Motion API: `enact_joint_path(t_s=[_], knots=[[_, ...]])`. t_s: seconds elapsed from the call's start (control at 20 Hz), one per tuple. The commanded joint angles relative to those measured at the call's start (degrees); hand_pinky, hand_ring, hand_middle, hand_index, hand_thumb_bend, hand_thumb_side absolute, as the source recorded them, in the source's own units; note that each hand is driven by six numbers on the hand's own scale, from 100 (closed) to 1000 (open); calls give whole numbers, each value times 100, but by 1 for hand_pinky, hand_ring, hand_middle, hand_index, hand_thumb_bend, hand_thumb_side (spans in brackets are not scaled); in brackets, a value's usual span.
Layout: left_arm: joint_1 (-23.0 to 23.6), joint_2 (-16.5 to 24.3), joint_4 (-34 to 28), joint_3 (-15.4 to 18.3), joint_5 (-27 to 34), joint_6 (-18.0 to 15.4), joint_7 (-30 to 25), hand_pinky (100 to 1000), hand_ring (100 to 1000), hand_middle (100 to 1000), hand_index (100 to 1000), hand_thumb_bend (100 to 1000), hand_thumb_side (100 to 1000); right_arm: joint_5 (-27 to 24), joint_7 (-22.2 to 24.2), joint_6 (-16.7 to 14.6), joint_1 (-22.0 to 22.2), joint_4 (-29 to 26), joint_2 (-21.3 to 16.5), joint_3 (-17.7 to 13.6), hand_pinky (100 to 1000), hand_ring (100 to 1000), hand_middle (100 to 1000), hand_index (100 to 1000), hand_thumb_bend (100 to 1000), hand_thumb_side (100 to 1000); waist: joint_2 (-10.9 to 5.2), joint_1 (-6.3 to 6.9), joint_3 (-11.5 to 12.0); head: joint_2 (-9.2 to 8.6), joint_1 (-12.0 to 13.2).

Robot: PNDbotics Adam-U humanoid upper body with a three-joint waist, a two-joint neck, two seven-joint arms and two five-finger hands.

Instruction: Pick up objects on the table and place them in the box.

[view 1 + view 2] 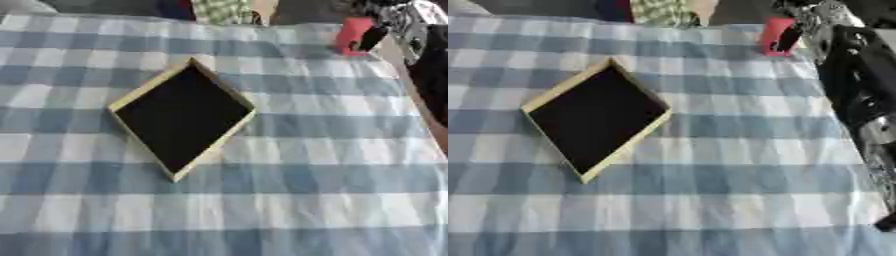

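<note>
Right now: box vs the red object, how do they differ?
The box lies flat mid-table, untouched; the red object stands upright at the far right edge, with the right hand around it. The box is larger, pale-rimmed with a dark inside; the red object is small and plain red. Both sit on the checked cloth.
</note>
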Motion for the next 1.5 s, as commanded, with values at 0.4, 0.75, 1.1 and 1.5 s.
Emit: enact_joint_path(t_s=[0.4,0.75,1.1,1.5], knots=[[-17,25,-83,3,-3,39,-37,717,578,554,663,100,769,-283,110,-155,54,-170,-363,-82,949,950,969,967,242,100,-131,15,-30,-27,12],[-27,25,-83,-12,11,38,-63,717,578,554,662,100,769,-418,135,-74,77,-189,-401,-53,954,966,984,977,238,100,-124,11,-24,-46,1],[-35,23,-83,-22,20,38,-85,718,579,554,662,100,768,-56,-27,-4,17,-155,-394,-83,955,960,987,985,213,100,-96,13,-16,-67,-8],[-45,35,-83,-29,25,28,-105,719,580,554,662,100,767,109,-66,-21,-47,-38,-371,-163,960,965,990,986,215,100,-76,13,8,-112,-42]])
